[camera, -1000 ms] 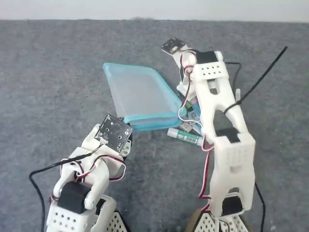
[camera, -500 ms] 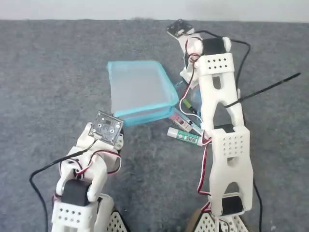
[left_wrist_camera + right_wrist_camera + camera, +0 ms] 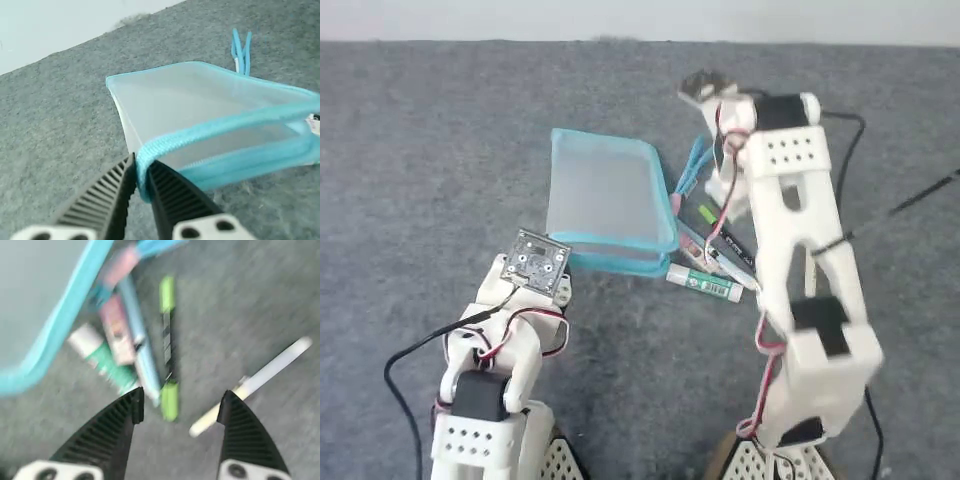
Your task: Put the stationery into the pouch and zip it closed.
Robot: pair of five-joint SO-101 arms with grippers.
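A grey, felt-like table surface (image 3: 440,150) runs up to a pale wall (image 3: 620,18) at 12 o'clock. From 7 o'clock the left arm (image 3: 485,370) reaches inward. The left gripper (image 3: 140,170) is pinched tight on the turquoise zip edge of a flat, translucent plastic pouch (image 3: 605,195) at the centre, lifting that edge off the table. The pouch looks empty, so the task seems barely begun: nothing is packed and the zip is not yet drawn. At 4 o'clock from the pouch, just beside its edge, the stationery (image 3: 705,258) lies loose: a green-and-white glue stick (image 3: 703,283), a pale blue pen (image 3: 137,347), a green highlighter (image 3: 167,347) and, set apart, a white pen (image 3: 255,382). From 5 o'clock the right arm (image 3: 800,230) stretches over them toward 1 o'clock. The right gripper (image 3: 182,402) hangs above the pens, jaws wide apart, holding nothing.
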